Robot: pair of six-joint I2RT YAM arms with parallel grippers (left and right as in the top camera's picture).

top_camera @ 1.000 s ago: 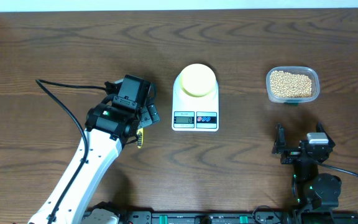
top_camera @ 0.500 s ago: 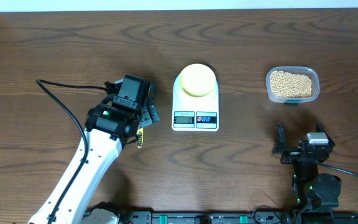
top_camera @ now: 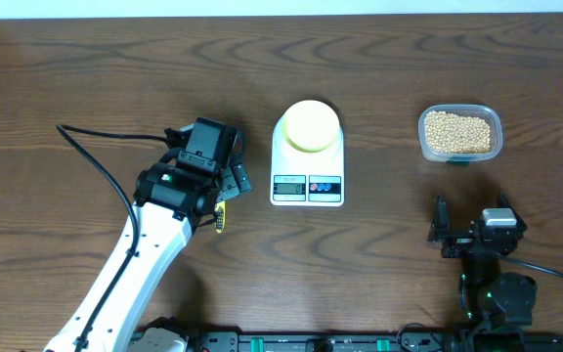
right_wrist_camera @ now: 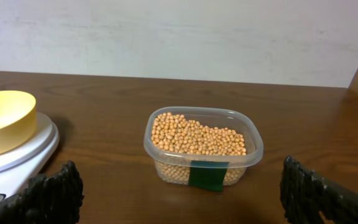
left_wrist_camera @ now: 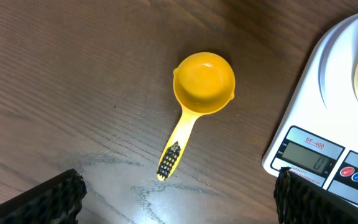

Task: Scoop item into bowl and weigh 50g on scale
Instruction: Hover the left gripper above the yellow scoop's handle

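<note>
The white scale (top_camera: pixel 307 176) stands mid-table with the pale yellow-green bowl (top_camera: pixel 308 126) on its platform. Its display (left_wrist_camera: pixel 309 155) reads zero. The beige beans (top_camera: pixel 456 130) fill a clear tub (right_wrist_camera: pixel 166 163) at the right. My left gripper (left_wrist_camera: pixel 179 202) hangs open above a bright yellow scoop (left_wrist_camera: pixel 204 82), which lies empty on the table left of the scale, handle toward me. My right gripper (right_wrist_camera: pixel 188 202) is open and raised near the front edge, facing the tub from a distance. The bowl (right_wrist_camera: pixel 2 121) looks empty.
A green label (right_wrist_camera: pixel 205 175) marks the tub's near wall. The left arm (top_camera: pixel 135 264) reaches diagonally from the front edge, with a black cable (top_camera: pixel 96 161) looping to its left. A white wall runs behind the table's far edge.
</note>
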